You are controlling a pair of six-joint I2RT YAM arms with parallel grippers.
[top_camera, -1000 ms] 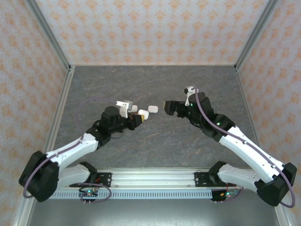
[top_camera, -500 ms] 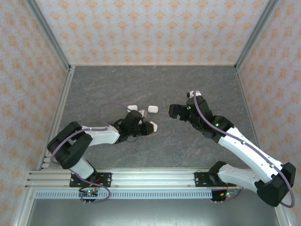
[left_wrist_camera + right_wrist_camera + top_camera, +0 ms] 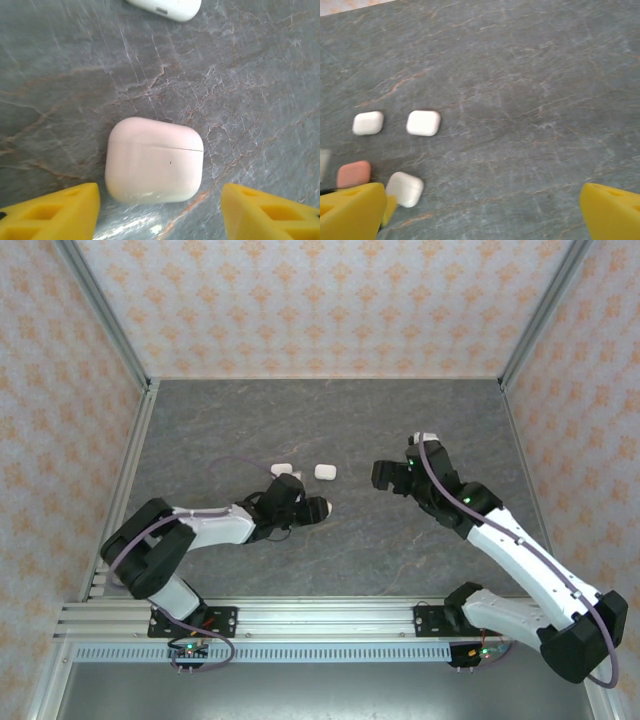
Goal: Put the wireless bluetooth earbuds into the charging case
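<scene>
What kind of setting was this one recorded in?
Probably a purpose-built robot test booth, not a home: patterned wall panels in a metal frame box in a grey stone-look table, with a left arm and a right arm bolted to a rail at its near edge.

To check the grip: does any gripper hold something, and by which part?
Nothing is held. The left gripper is open, its fingers beside the white case without touching it; the right gripper is open and empty.

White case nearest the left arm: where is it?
In the left wrist view the closed white case lies on the grey table between the fingers of the open left gripper, touching neither; another white case lies beyond it.
</scene>
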